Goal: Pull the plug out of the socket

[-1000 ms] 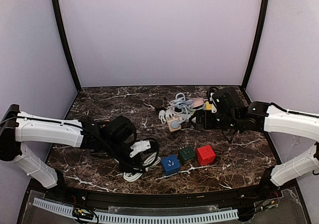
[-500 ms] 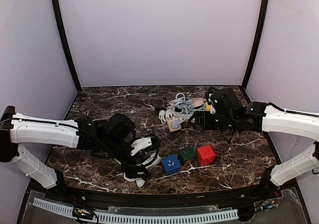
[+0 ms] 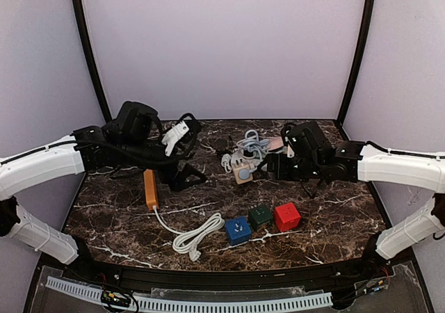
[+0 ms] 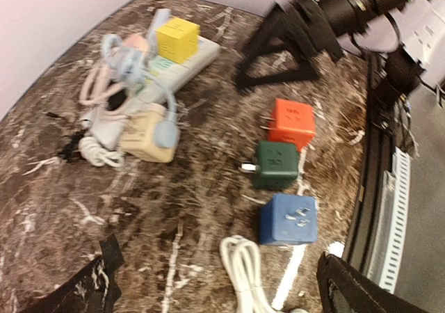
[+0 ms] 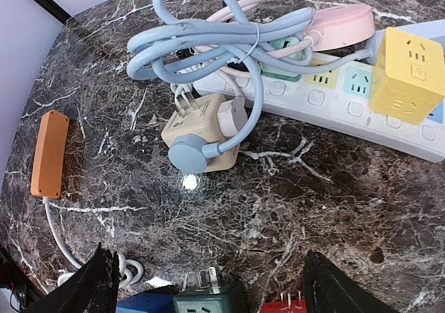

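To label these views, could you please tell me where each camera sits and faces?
Top external: above and behind the bases, looking down on the table; both arms, left gripper and right gripper, show.
Left wrist: on the left arm, facing across the blue cube adapter toward the right arm; left fingers at bottom corners.
Right wrist: looking down at the beige cube adapter holding a blue plug; right fingers at bottom corners.
Shared: both wrist views show that beige cube adapter and a yellow cube adapter.
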Action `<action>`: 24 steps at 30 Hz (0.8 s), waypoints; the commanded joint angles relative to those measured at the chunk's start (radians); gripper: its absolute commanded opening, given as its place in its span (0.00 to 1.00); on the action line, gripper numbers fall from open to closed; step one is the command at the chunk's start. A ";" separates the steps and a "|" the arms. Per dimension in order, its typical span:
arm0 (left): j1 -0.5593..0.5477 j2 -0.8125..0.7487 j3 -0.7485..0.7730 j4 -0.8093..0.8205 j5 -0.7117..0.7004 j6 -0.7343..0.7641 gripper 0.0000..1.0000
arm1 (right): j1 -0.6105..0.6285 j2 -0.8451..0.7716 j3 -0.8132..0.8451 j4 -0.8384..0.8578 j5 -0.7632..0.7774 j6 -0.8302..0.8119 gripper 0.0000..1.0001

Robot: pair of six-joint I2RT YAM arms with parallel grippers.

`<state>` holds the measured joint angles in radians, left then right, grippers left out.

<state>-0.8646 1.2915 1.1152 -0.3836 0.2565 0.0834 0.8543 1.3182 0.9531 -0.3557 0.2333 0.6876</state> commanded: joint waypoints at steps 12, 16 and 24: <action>0.196 -0.069 -0.051 0.024 -0.155 0.061 0.99 | -0.008 0.262 0.105 0.157 -0.070 0.176 0.71; 0.196 -0.090 -0.067 0.023 -0.210 0.084 0.99 | -0.006 0.324 0.136 0.176 -0.066 0.191 0.69; 0.197 -0.100 -0.074 0.026 -0.211 0.088 0.99 | -0.002 0.409 0.156 0.240 -0.025 0.236 0.57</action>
<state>-0.6720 1.2129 1.0584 -0.3584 0.0628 0.1543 0.8543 1.7020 1.0943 -0.1768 0.1673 0.8879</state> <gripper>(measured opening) 0.987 0.593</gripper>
